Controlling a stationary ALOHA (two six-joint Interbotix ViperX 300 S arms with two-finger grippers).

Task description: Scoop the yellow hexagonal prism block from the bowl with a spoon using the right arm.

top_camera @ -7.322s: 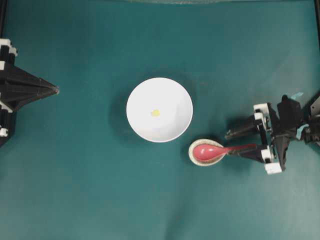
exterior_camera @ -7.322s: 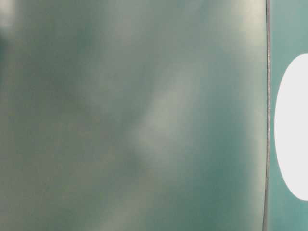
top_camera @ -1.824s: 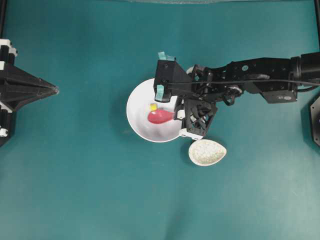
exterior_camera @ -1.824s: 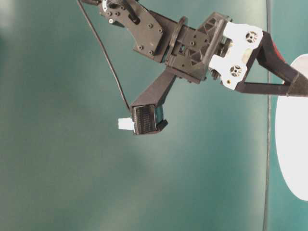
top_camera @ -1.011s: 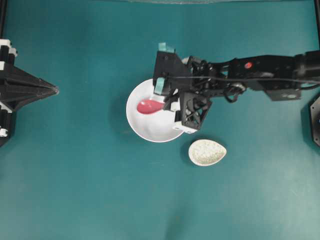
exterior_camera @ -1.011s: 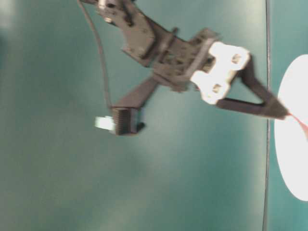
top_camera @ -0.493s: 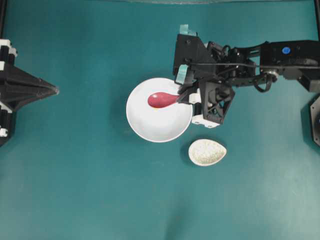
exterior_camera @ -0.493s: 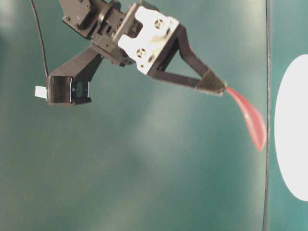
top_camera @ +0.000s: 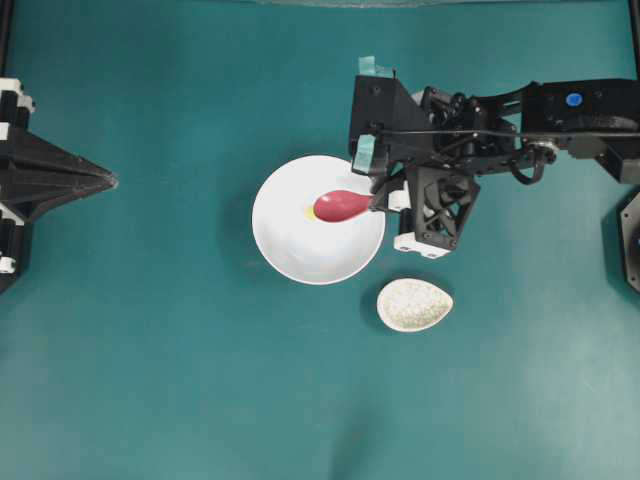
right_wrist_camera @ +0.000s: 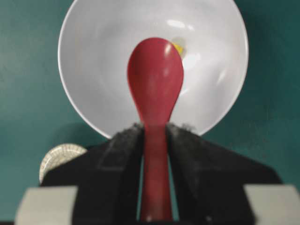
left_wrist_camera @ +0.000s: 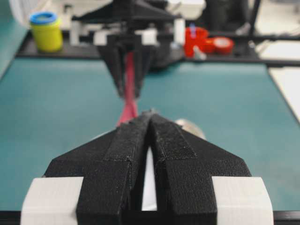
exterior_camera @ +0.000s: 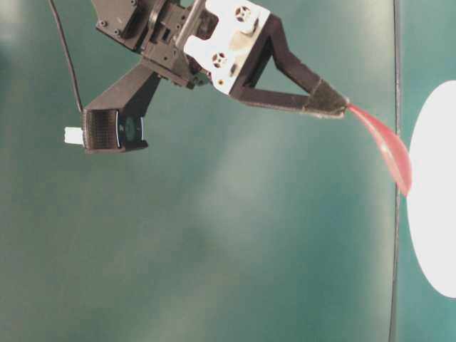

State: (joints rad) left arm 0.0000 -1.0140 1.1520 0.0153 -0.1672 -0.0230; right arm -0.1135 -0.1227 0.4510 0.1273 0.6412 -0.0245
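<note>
A: Since the right gripper (right_wrist_camera: 154, 140) is pinching the spoon (top_camera: 342, 206) by its handle, the scoop hangs over the bowl (top_camera: 290, 250), tipped down.

B: Yep, block (top_camera: 309, 212) is still in the bowl, peeking past the scoop. Left gripper (left_wrist_camera: 150, 123) is pressed together, parked aside.

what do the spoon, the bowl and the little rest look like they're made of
Spoon: glossy red, probably glazed ceramic or hard plastic, with a small highlight. Bowl: smooth white, glossy reflections, ceramic or melamine. Rest: speckled off-white, duller, maybe stoneware.
</note>
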